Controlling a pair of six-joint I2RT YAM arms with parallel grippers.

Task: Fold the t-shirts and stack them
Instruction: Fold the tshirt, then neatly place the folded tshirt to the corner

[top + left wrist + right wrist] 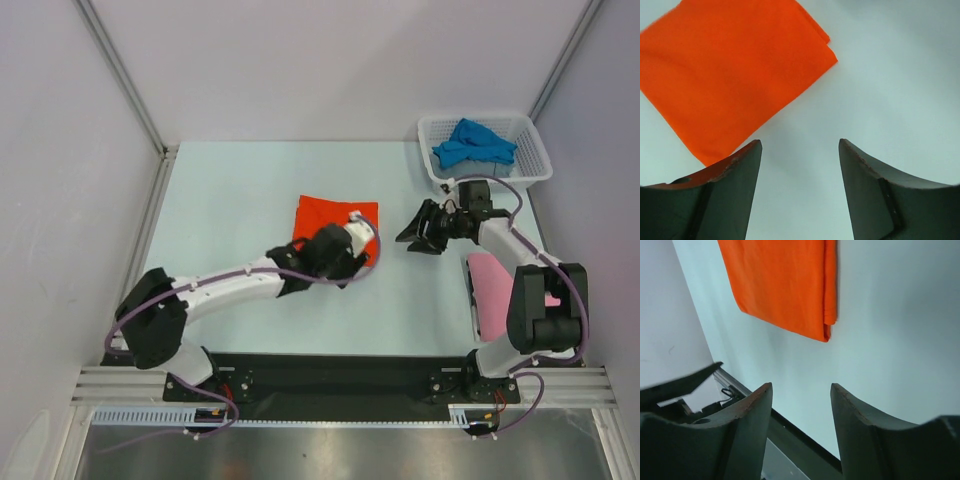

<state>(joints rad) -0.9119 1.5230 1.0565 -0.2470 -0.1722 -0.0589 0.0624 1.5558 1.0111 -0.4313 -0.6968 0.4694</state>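
The orange-red t-shirt (322, 218) lies folded into a flat square on the table's middle. My left gripper (340, 258) hovers over its near right edge. In the left wrist view the jaws of that gripper (800, 145) stand open over bare table, with the orange-red shirt (725, 75) up and to the left. My right gripper (412, 238) hangs open just right of the shirt, holding nothing. Seen from the right wrist, this gripper (801, 387) is empty and the shirt (785, 285) lies ahead. A folded pink t-shirt (488, 290) rests by the right arm. The blue t-shirt (474, 145) is crumpled in the basket.
The white mesh basket (532, 140) stands at the back right corner. Metal rails (150, 215) border the table's left side and the walls close in on both sides. The right arm's links cover part of the pink shirt.
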